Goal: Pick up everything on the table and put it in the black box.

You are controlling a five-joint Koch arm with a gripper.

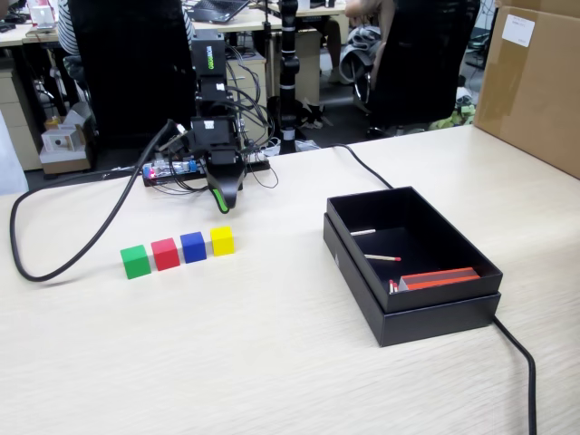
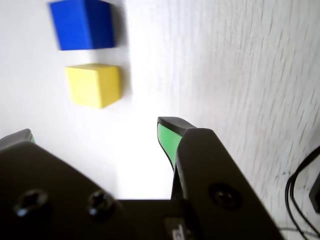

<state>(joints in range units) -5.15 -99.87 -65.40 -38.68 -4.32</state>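
Four small cubes stand in a row on the pale table (image 1: 272, 362): green (image 1: 135, 261), red (image 1: 165, 254), blue (image 1: 193, 246) and yellow (image 1: 222, 239). The wrist view shows only the yellow cube (image 2: 93, 84) and the blue cube (image 2: 82, 24), on the table ahead of the jaws. My gripper (image 1: 223, 205) hangs just behind the yellow cube, a little above the table. Its gripper (image 2: 97, 131) is open, with bare table between the green-lined fingertips (image 2: 167, 136). The black box (image 1: 349, 249) sits to the right in the fixed view.
Inside the black box lie matchsticks (image 1: 381, 257) and a red-orange flat packet (image 1: 441, 278). A black cable (image 1: 86, 240) loops across the table on the left, and another cable (image 1: 518, 358) runs past the box. A brown carton (image 1: 535, 86) stands at the back right.
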